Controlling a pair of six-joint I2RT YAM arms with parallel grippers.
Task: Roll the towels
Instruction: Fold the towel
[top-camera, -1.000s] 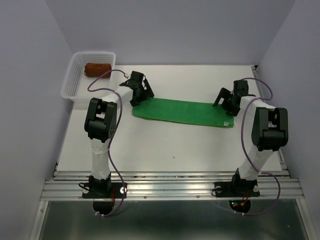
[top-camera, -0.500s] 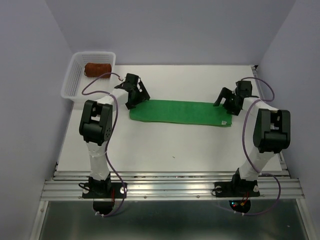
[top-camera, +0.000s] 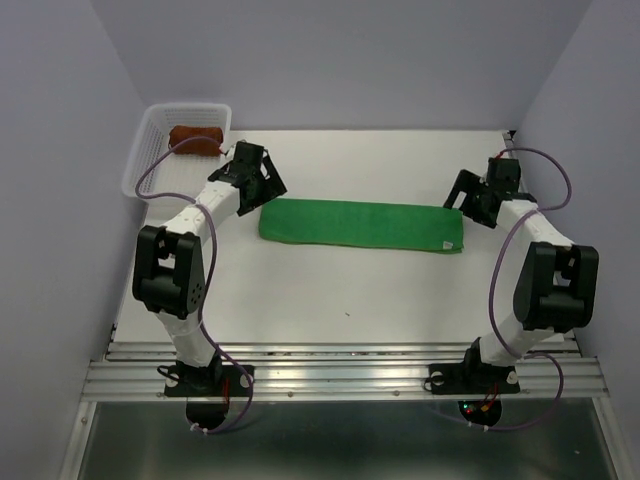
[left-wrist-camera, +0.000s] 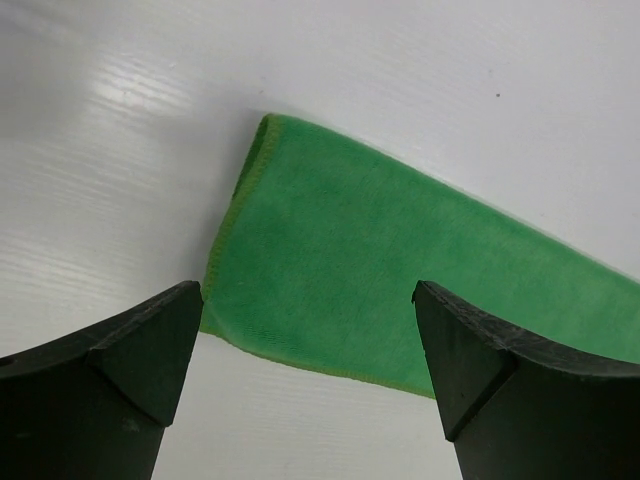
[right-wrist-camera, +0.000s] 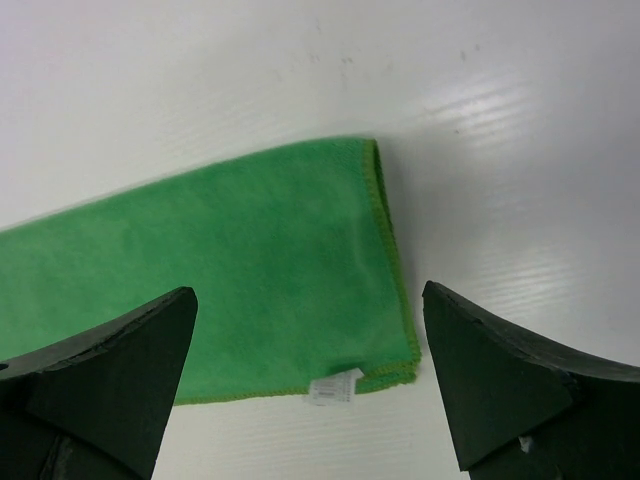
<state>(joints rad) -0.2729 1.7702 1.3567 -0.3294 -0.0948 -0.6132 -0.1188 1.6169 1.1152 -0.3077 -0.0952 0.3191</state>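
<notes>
Pincers on both arms stood spread and held nothing. The left gripper (top-camera: 262, 188) hung just off the 9 o'clock end of the green towel (top-camera: 360, 224), and the right gripper (top-camera: 468, 198) just off its 3 o'clock end. That towel lay flat as a long folded strip across the middle of the table (top-camera: 350, 295), with a white tag (right-wrist-camera: 335, 387) at its right end. It looked soft, light and limp, likely to slide on the smooth tabletop. A short hemmed end, pinched through all layers, seemed the best hold. By count there were two towels: this one, and one rolled rust-red towel (top-camera: 195, 138) in the single white basket (top-camera: 143, 170) at 10 o'clock.
</notes>
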